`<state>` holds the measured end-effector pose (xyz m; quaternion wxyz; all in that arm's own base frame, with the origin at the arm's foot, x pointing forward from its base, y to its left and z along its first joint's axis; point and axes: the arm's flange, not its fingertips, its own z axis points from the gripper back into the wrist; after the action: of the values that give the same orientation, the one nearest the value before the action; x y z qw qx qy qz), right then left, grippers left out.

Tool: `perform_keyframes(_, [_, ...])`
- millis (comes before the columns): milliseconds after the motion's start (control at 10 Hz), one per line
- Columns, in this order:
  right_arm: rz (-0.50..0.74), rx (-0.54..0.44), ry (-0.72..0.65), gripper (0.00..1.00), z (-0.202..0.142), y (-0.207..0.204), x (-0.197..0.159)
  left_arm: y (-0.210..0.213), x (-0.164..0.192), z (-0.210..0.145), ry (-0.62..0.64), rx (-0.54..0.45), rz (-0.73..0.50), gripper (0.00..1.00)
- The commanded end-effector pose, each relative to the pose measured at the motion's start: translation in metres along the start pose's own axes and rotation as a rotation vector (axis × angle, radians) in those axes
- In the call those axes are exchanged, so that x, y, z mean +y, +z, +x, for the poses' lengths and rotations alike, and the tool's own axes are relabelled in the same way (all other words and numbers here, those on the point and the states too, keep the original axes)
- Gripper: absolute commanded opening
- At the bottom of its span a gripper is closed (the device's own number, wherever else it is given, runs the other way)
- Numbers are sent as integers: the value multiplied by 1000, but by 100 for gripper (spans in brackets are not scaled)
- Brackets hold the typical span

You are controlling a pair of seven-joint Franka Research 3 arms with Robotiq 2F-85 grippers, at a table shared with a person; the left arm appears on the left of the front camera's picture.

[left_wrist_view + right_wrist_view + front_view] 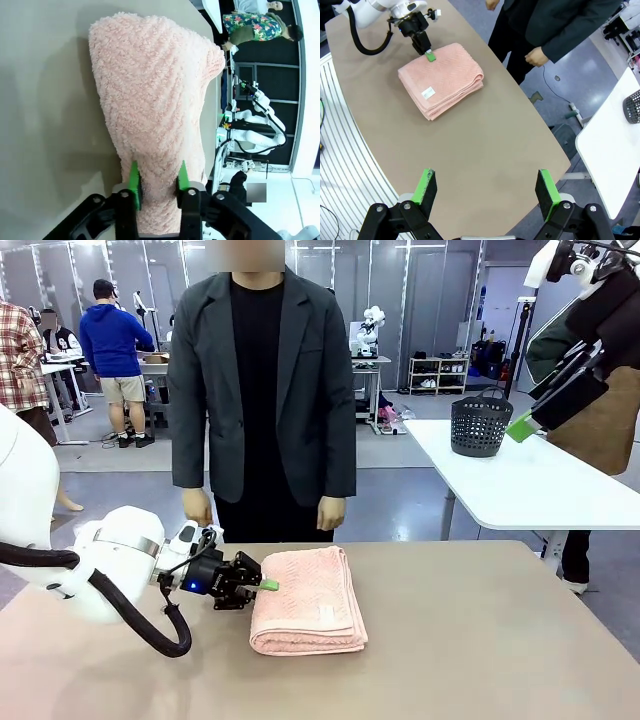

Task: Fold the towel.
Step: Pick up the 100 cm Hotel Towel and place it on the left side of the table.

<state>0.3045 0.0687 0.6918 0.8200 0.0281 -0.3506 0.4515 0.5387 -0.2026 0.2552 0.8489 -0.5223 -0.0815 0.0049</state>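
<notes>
The salmon-pink towel (305, 602) lies folded in a thick stack on the brown table (480, 640), a little left of the middle. A small white label (324, 614) shows on its top. My left gripper (268, 585) reaches in low from the left and is shut on the towel's left edge. In the left wrist view the green pads (134, 181) pinch the terry cloth (155, 100) between them. My right gripper (485, 187) hangs open high above the table's right side, holding nothing. From there I see the towel (442, 80) and the left gripper (430, 56) far below.
A person in a dark jacket (262, 390) stands at the far edge, hands at their sides, close behind the towel. A white table (530, 485) with a dark basket (480, 425) stands at the back right. Bare tabletop lies right of the towel.
</notes>
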Motion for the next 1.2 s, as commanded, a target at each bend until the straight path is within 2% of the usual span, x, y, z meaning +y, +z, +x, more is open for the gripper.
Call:
perform_keyframes(0, [-6,2,-23,100,-1,-1,2,-12,0,4,-26,-39,-8,0])
perform_keyframes(400, [-6,2,-23,100,-1,-1,2,-7,2,3,-27,-49,-5,0])
perform_keyframes(500, [-6,2,-23,100,-1,-1,2,-7,-2,-1,-75,-68,67,0])
perform_keyframes(600, [-6,2,-23,100,-1,-1,2,-1,-1,2,-4,-5,7,0])
perform_keyframes(1000, [-6,2,-23,100,-1,-1,2,-1,-1,2,-4,-5,7,0])
perform_keyframes(1100, [-6,2,-23,100,-1,-1,2,-1,0,2,-18,-13,23,12])
